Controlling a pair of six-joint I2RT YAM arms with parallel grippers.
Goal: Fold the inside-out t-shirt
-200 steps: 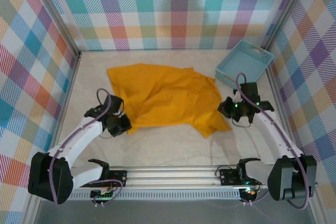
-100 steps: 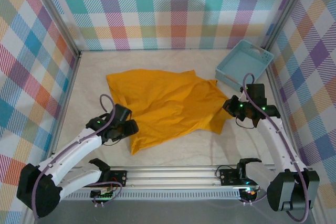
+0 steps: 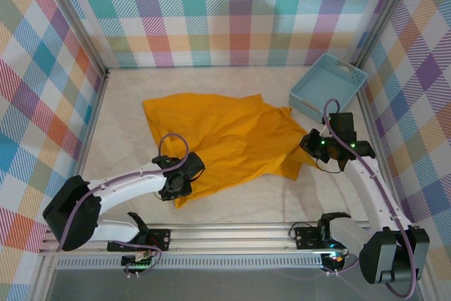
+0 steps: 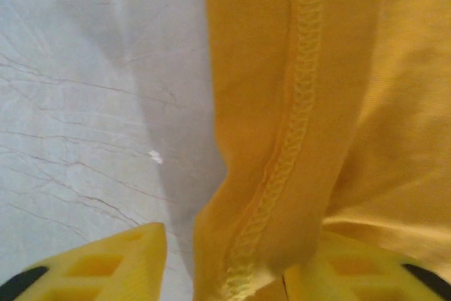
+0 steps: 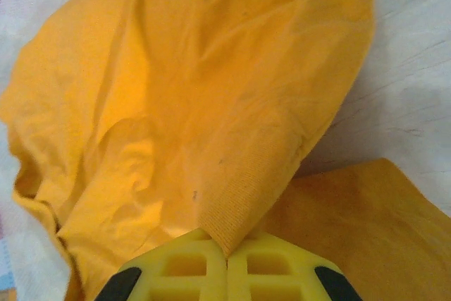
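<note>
Mustard-orange t-shirt (image 3: 225,139), rumpled, lying mostly flat, seam stitching exposed

The left arm (image 3: 120,187) and right arm (image 3: 368,177) have white link shells and bulky black joint housings. A purple-grey cable (image 3: 174,138) loops along each. Small green lights (image 3: 323,143) glow at the right wrist. The left gripper (image 4: 236,273) and right gripper (image 5: 227,262) have yellow lattice-moulded fingers with black outer patches. Both bases sit on a silver rail (image 3: 239,234).
</note>
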